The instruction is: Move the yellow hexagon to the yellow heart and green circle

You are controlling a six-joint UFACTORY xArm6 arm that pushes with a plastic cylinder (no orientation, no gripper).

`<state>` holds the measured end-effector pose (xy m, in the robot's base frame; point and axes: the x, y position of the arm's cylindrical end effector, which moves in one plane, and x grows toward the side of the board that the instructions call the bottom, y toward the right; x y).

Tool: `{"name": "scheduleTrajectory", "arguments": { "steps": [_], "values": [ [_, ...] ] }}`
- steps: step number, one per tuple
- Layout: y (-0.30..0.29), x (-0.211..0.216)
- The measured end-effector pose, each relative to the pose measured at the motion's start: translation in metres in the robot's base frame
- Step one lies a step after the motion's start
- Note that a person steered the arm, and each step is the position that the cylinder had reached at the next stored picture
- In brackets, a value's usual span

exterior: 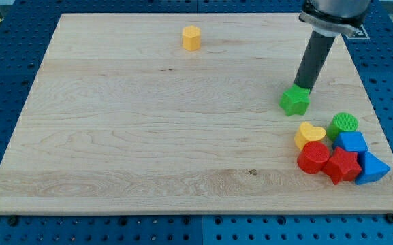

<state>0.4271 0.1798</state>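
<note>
The yellow hexagon (191,38) stands alone near the view's top, left of centre. The yellow heart (308,135) and the green circle (344,124) lie at the view's right, in a cluster of blocks. My tip (301,87) is at the view's upper right, touching the top edge of a green star (295,101). The tip is far to the right of the yellow hexagon and above the heart.
Below the heart and circle sit a red circle (312,157), a red star (342,165), a blue cube-like block (352,143) and a blue triangle (372,168). The wooden board (148,136) rests on a blue perforated table.
</note>
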Motion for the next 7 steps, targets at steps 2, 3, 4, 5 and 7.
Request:
{"name": "scheduleTrajectory", "arguments": {
  "steps": [2,3,4,5,7],
  "values": [
    [-0.054,0.034],
    [-0.129,0.022],
    [-0.195,-0.02],
    [-0.235,-0.093],
    [-0.216,-0.162]
  ]
}}
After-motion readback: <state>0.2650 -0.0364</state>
